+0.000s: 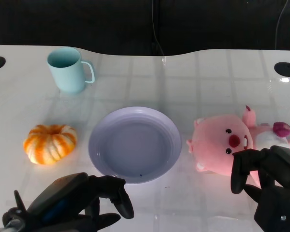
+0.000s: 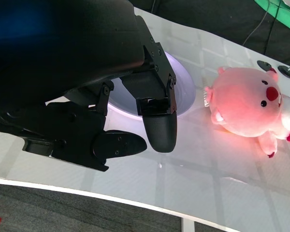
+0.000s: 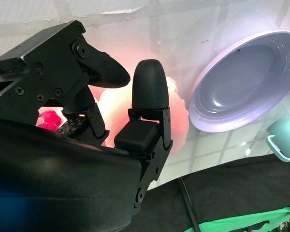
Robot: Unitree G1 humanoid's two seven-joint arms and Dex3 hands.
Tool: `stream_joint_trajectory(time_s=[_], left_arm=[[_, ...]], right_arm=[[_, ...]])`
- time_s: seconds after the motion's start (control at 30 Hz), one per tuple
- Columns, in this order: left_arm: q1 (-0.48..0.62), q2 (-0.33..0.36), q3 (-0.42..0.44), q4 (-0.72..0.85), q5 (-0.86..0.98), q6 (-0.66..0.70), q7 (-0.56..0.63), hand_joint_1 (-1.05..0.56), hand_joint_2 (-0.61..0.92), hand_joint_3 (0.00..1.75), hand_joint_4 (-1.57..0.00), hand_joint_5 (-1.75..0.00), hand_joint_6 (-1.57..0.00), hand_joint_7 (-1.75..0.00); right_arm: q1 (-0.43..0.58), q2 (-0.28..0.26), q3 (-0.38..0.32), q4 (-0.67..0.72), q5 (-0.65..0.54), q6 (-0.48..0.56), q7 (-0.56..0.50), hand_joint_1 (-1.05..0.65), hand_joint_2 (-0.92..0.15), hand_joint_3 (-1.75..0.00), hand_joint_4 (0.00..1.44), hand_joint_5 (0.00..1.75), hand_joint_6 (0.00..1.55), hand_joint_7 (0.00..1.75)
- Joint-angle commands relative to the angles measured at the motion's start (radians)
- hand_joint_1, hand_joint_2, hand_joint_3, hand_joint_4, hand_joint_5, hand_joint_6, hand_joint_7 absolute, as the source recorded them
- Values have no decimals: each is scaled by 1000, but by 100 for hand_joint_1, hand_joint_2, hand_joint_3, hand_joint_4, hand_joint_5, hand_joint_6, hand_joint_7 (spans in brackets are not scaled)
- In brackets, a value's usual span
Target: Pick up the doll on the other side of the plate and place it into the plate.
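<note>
The round lavender plate (image 1: 134, 144) sits mid-table and holds nothing. The task's thing, a soft pink plush doll with a red nose (image 1: 222, 145), lies on its back on the white tabletop (image 1: 183, 82) just beside the plate's right rim, not touching it and wholly outside it. Left of the plate lies an orange-and-white striped pumpkin (image 1: 50, 143); beyond the plate, toward its far left, stands a pale teal mug with a handle (image 1: 68, 70).

The right hand (image 1: 266, 181) is on the near side of the doll, over its lower body, fingers apart and curved downward with nothing between them. The right wrist view shows the doll's pink body just past the fingertips (image 3: 150, 84); whether any pad touches the plush cannot be told. The left hand (image 1: 82, 198) is near the plate's front-left rim, fingers loosely curled and apart, holding nothing.

Assessment: the step in hand is the reach — no grasp made yet, placement not begun. The next move calls for the right hand to lower, close firmly round the doll's soft body, lift, carry it left over the rim and release it in the plate's hollow — the plush will compress, so a shallow pinch may slip.
</note>
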Motion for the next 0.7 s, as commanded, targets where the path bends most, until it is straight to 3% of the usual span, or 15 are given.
stream_joint_trajectory(time_s=[0.03,0.7], left_arm=[[-2,13,8,-5,0,13,-13,-16,83,48,-67,-165,-75,-101],[-5,14,8,11,0,-5,-7,-16,83,48,-65,-168,-75,-102]], right_arm=[[-8,-13,-8,4,-3,4,-1,-11,-47,-111,79,172,78,135],[-8,-13,-8,5,-5,5,-4,-12,-48,-110,79,169,78,132]])
